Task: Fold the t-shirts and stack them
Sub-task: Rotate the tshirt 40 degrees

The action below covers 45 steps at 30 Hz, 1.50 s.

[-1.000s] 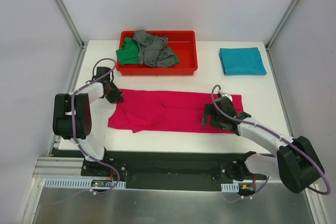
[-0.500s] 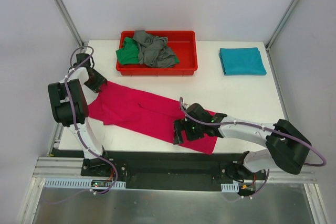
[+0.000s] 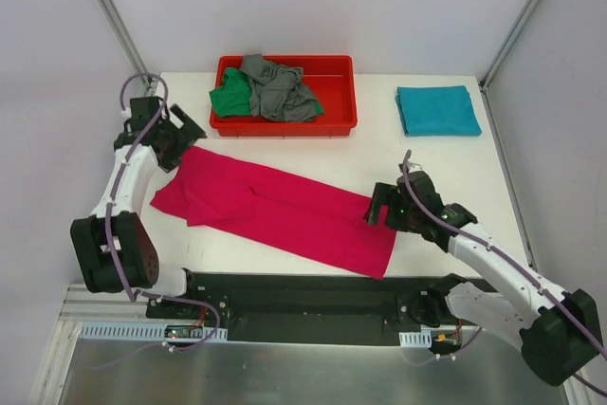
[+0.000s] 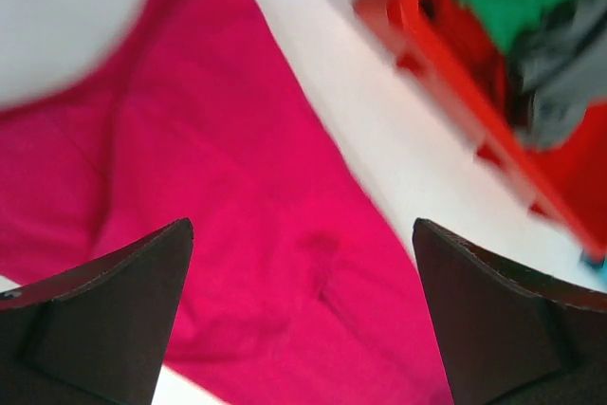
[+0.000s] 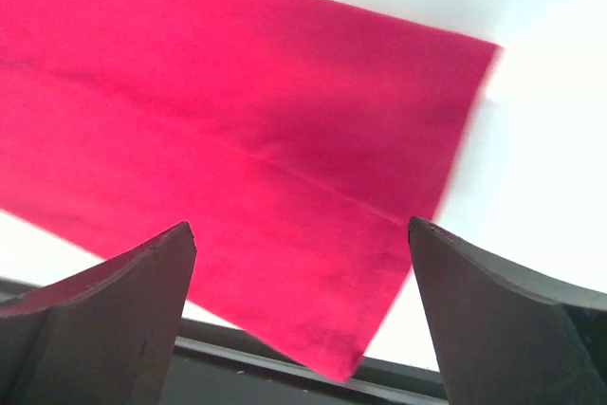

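Magenta t-shirt (image 3: pixel 275 211), folded into a long band, lies flat on the bench (image 3: pixel 446 163). Its long axis runs diagonally: far-left end by the left fingers (image 4: pixel 100 324), near-right end beside the right fingers (image 5: pixel 104 329). Both pairs stand open, holding nothing. Risk: the near-right corner reaches the bench's front edge, so a careless tug could drag it off; the skew could spoil the next fold.

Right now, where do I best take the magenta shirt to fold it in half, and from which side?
Probably its near-right short end. The magenta shirt lies flat as a long diagonal strip, and that end's edge sits on bare table close by the open right fingers. Come from the right and pinch the edge.
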Motion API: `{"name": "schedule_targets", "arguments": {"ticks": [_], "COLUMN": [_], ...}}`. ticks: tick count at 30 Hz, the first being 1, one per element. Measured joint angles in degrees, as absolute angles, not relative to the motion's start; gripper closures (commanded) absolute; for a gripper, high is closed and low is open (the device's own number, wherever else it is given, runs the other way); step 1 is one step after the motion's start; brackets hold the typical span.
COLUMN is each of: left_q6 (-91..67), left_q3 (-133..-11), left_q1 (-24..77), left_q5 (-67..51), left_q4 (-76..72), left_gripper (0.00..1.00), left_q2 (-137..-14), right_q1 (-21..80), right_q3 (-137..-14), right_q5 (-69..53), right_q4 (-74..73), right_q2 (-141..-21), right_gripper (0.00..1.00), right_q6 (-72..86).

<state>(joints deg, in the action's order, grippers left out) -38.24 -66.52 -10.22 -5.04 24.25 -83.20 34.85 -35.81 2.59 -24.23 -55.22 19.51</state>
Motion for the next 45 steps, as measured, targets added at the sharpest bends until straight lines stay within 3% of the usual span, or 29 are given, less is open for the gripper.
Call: {"name": "schedule_targets", "arguments": {"ticks": [4, 6, 17, 24, 27, 34, 45], "left_q6": [-37.71, -37.41, -36.49, -36.58, -36.60, -36.88, -35.64], "left_q3": [-57.84, -53.25, -47.77, -46.46, -46.63, -52.16, -67.64], "left_q1": [-4.89, -2.09, -0.45, -0.43, -0.43, -1.67, -10.76], "left_q5": [-10.17, -12.12, -13.43, -12.47, -12.43, -12.58, -16.25], "left_q4": [22.50, 21.80, 19.79, 18.41, 18.28, 18.22, 18.94], "left_gripper": [0.01, 0.01, 0.01, 0.01, 0.01, 0.01, 0.01], "left_q2": [-80.34, -81.49, -87.68, -86.48, -86.80, -92.31, -105.32], "right_q1": [28.14, 25.63, 22.33, 23.81, 26.79, 31.09, 42.81], "right_q3": [-32.51, -31.99, -32.99, -32.49, -32.49, -32.56, -34.96], "right_q5": [3.20, 2.59, -2.74, -4.95, -4.93, -4.71, -5.63], "right_q4": [-27.00, -27.86, -22.35, -19.75, -19.70, -20.27, -22.09], "right_q2": [-55.09, -57.74, -70.15, -70.96, -71.20, -71.26, -73.84], "right_gripper": [0.01, 0.05, 0.40, 0.46, 0.54, 0.45, 0.42], "right_q6": [20.14, 20.34, 22.46, 24.95, 25.85, 26.96, 26.11]}}
